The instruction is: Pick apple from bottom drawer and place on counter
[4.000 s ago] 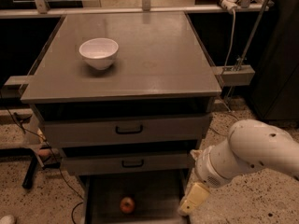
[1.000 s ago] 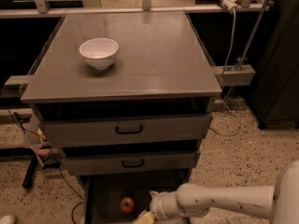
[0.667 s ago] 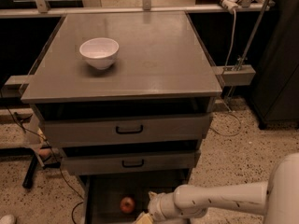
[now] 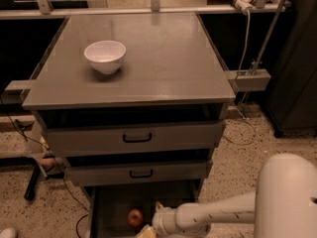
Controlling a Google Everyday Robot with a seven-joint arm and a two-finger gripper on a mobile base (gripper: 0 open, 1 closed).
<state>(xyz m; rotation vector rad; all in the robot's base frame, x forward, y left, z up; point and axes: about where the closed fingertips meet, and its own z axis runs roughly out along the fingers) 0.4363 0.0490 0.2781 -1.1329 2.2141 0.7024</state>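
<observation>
The apple (image 4: 135, 217), small and red-orange, lies on the dark floor of the open bottom drawer (image 4: 106, 207), at the bottom of the camera view. My gripper (image 4: 148, 227) reaches into the drawer from the right on a white arm and sits just right of the apple, close to it. Its yellowish fingertips are partly cut off by the lower edge of the view. The counter (image 4: 163, 58) is the flat grey top of the cabinet.
A white bowl (image 4: 105, 56) stands on the counter's left part. Two upper drawers with black handles (image 4: 137, 138) are slightly open above the bottom drawer. Cables lie on the speckled floor at left; a metal rail and bracket (image 4: 247, 78) sit at right.
The arm swung from the right of the cabinet down into the bottom drawer; over the last second the gripper has stayed beside the apple with little movement.
</observation>
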